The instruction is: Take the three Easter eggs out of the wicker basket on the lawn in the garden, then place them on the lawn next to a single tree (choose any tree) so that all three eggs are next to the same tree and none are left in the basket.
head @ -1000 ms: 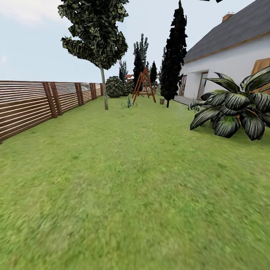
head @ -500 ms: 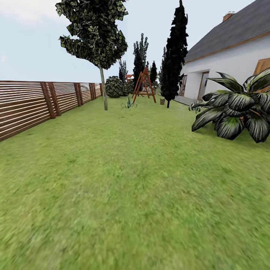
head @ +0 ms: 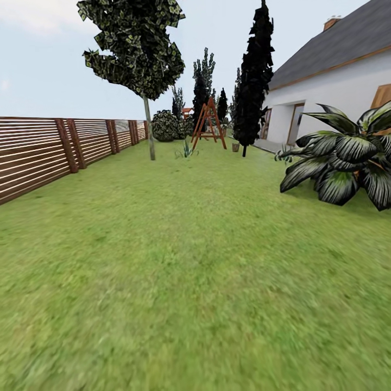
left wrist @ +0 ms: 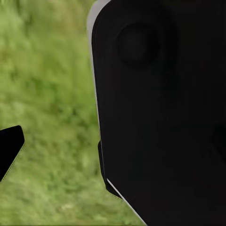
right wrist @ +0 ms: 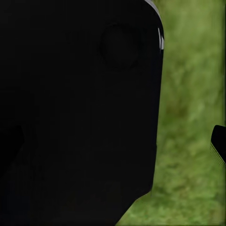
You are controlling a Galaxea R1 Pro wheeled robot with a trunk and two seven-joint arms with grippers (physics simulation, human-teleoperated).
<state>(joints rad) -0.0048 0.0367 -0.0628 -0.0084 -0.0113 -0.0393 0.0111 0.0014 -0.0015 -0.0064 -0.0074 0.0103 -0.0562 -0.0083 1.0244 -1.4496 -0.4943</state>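
The lawn (head: 184,260) spreads wide and flat ahead of me in the garden, bounded on the left by a brown slatted fence (head: 38,155). The wicker basket is far ahead beside the narrow dark tree; the Easter eggs can't be made out. In the left wrist view, one black fingertip (left wrist: 9,150) pokes in over grass beside a large dark body part (left wrist: 160,108). The right wrist view shows a black fingertip (right wrist: 219,141) at the edge, next to a dark body part (right wrist: 80,103) over grass. Nothing visible is held in either gripper.
A thin-trunked tree (head: 148,127) stands near the fence far ahead. A narrow black cypress-like tree (head: 252,81), a red-brown swing frame (head: 209,122) and a round bush (head: 165,126) lie beyond. A big striped-leaf plant (head: 342,160) and a white house (head: 331,98) are at the right.
The whole head view has shifted: the fence slides off left, the leafy plant off right, and the far trees grow slightly, so the camera has advanced over the grass.
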